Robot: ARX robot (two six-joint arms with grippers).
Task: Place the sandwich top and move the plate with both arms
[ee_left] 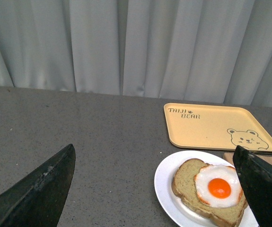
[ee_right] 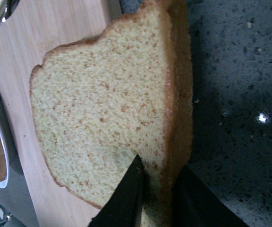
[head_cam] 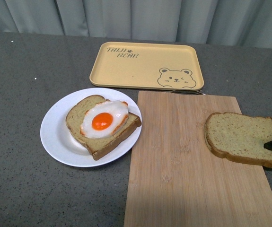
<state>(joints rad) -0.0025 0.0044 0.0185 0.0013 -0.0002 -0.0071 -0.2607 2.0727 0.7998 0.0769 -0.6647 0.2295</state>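
plain slice (head_cam: 240, 137) sits on the right side of the cutting board (head_cam: 183, 165), lying flat, with its right end hanging past the board's edge over the grey counter (head_cam: 22, 71). right gripper (ee_right: 158, 163) comes in from the right. in the wrist view one finger is on the top face and the other is against the crust side, so the jaws are pinched on the slice's right edge. left gripper (ee_left: 154, 149) is above the counter to the left of the plate (head_cam: 55, 137), jaws spread wide with nothing between them. the plate is left of the board, just beside its left edge. it holds a bread slice (head_cam: 76, 116) with a fried egg (head_cam: 105, 119) on top. yellow tray (head_cam: 145, 64) with the bear drawing is at the far side, just past the board's far edge.
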